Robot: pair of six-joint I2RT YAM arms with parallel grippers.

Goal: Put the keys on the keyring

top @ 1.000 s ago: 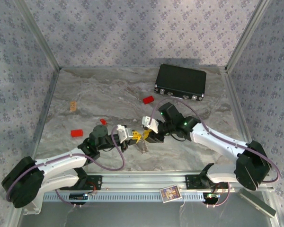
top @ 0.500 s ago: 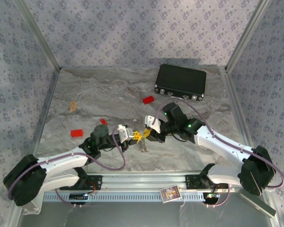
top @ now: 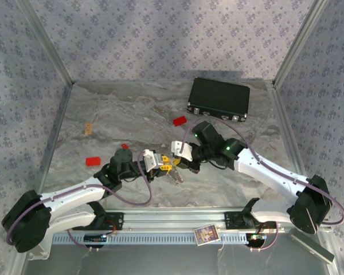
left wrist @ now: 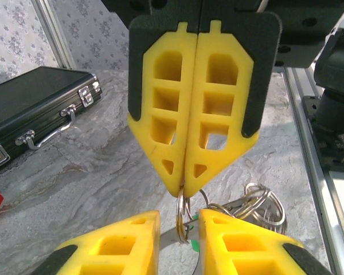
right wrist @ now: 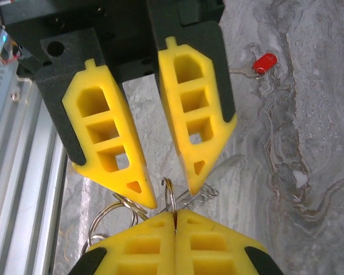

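Observation:
The keyring is a thin silvery hoop held on edge well above the table, with smaller rings bunched beside it. My right gripper is shut on the hoop's edge, and it comes in from the top of the left wrist view. My left gripper is open, its fingers on either side of the hoop without pinching it. A sliver of green plastic shows below the hoop. The red key lies on the table apart from it. Both grippers meet at mid-table.
A black case lies at the back right. Two red blocks and a small tan piece lie on the marble table. The metal rail runs along the near edge, with a small card on it.
My right gripper has shut on the keyring. My left gripper, shut before, has opened a little and let go of the ring. My right arm shifted slightly.

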